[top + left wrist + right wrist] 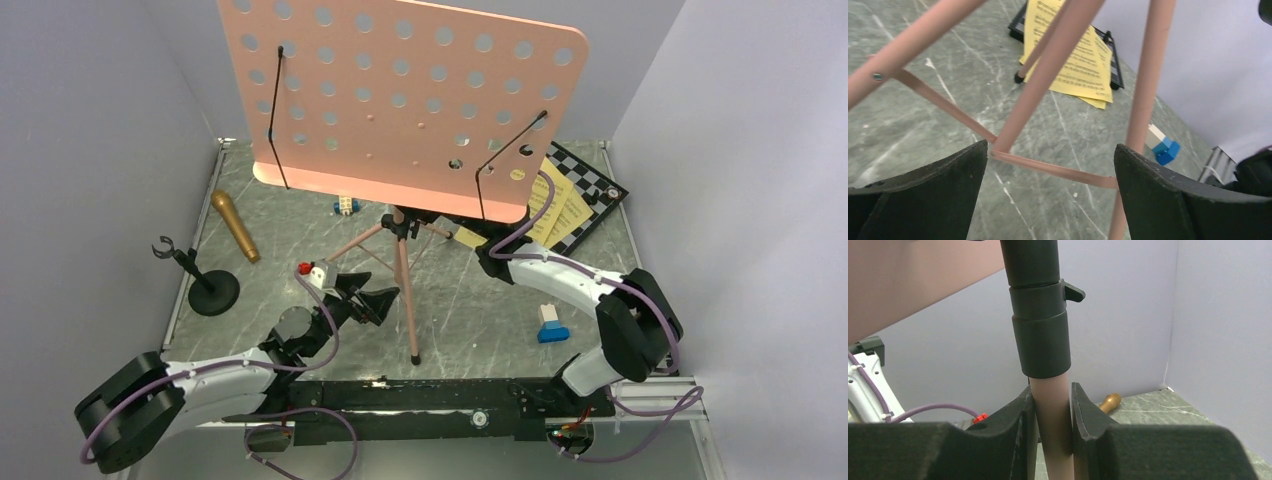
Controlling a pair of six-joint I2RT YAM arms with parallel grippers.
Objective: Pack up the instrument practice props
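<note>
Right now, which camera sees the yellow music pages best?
Left wrist view: the yellow music pages are close, printed notes showing. The top view shows them small, partly behind the pink desk. The right wrist view misses them.

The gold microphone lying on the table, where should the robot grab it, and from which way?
Grab the gold microphone around the middle of its body, coming straight down from above. It lies flat on the table, so only its top and sides are free, and its long, slim body is narrow enough to pinch across. The rounded head end would probably slip more easily.
</note>
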